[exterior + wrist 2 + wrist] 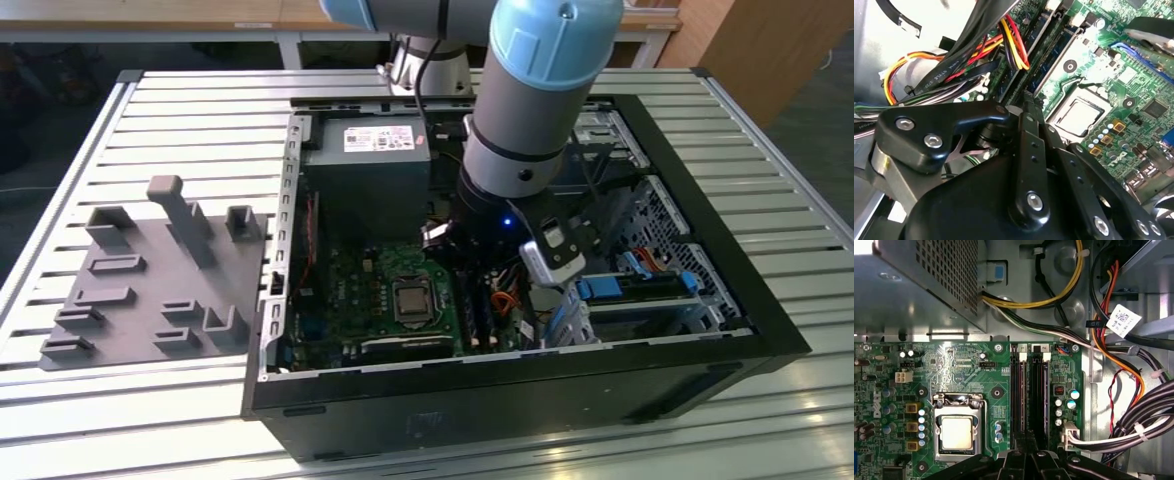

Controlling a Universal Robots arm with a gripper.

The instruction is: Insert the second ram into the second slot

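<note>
A black open computer case [534,385] lies on its side on a table of silver metal slats [187,110]. On the exterior view's left of the case, just beside it, is a grey plastic fixture plate with upright pegs [160,280]. The grey and light-blue robot arm [527,110] reaches down from the far side into the middle of the case.

Inside, the green motherboard [964,365] carries a square silver processor socket [957,432]. Beside the socket run two long black memory slots with white end clips [1019,390], side by side. On their other side a bundle of black, red, orange and yellow cables [1124,365] lies against the case wall, and a grey perforated power supply box [919,280] sits at the far end of the board.

The second ram [1040,395], a thin long dark stick, stands in the slot of the pair that is farther from the socket and nearer to the cables. It looks level with its neighbour, but I cannot tell if it is pressed in fully.

The black gripper [1025,106] is closed, its two tips brought together. In the first wrist view its tip [1026,440] is over the near end of the two slots, between them. I cannot tell whether it touches the stick.
</note>
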